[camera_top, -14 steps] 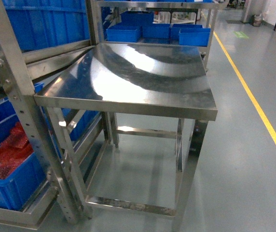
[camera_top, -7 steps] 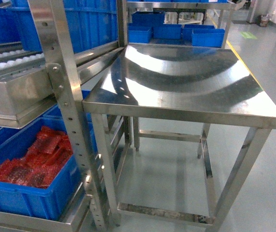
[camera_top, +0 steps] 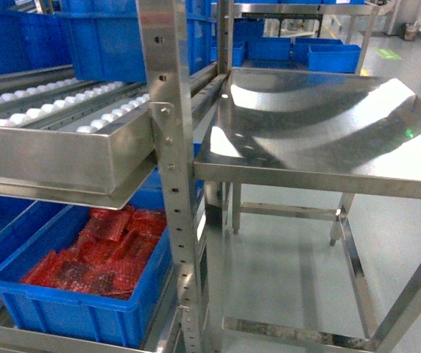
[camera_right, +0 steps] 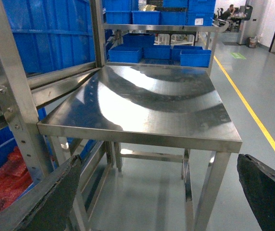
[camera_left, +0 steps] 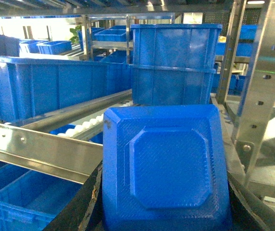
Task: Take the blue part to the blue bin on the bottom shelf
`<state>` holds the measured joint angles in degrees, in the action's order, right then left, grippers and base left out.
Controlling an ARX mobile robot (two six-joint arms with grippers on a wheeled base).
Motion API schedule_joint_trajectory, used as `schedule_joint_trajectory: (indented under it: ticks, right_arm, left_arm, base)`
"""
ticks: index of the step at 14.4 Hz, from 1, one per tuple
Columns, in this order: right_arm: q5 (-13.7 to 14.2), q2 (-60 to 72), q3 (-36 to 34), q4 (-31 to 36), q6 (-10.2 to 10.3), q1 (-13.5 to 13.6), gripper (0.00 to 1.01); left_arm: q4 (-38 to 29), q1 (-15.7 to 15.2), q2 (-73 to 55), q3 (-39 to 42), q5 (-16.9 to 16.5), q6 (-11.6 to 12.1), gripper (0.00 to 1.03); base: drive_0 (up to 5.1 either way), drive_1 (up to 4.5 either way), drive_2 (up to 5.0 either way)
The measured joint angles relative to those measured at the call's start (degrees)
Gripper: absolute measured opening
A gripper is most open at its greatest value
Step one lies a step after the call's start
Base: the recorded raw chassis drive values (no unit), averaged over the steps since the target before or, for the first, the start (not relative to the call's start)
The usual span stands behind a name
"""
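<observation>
The left tool [camera_left: 164, 211] shows only as two black fingers [camera_left: 82, 211] along the bottom edge of its wrist view, smooth-edged and dark. The right tool [camera_right: 159, 202] has broad black fingers [camera_right: 265, 192] with a rough, matte, possibly rubbery surface; no cables, screws or markings are visible.

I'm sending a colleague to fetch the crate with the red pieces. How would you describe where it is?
Find the steel table; a roller rack stands against its left side. On the rack's lowest level, under the roller shelf, sits a blue crate. It is the only one filled with red pieces.
</observation>
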<state>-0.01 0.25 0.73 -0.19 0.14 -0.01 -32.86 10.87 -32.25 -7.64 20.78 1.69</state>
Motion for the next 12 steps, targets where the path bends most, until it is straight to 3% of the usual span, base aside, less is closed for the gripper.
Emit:
schedule_joint_trajectory:
  ticks: [12]
  right_arm:
    - [0.0, 0.0, 0.0, 0.0, 0.0, 0.0, 0.98]
  left_arm:
    - [0.0, 0.0, 0.0, 0.0, 0.0, 0.0, 0.44]
  base:
    - [-4.9, 3.3, 1.5]
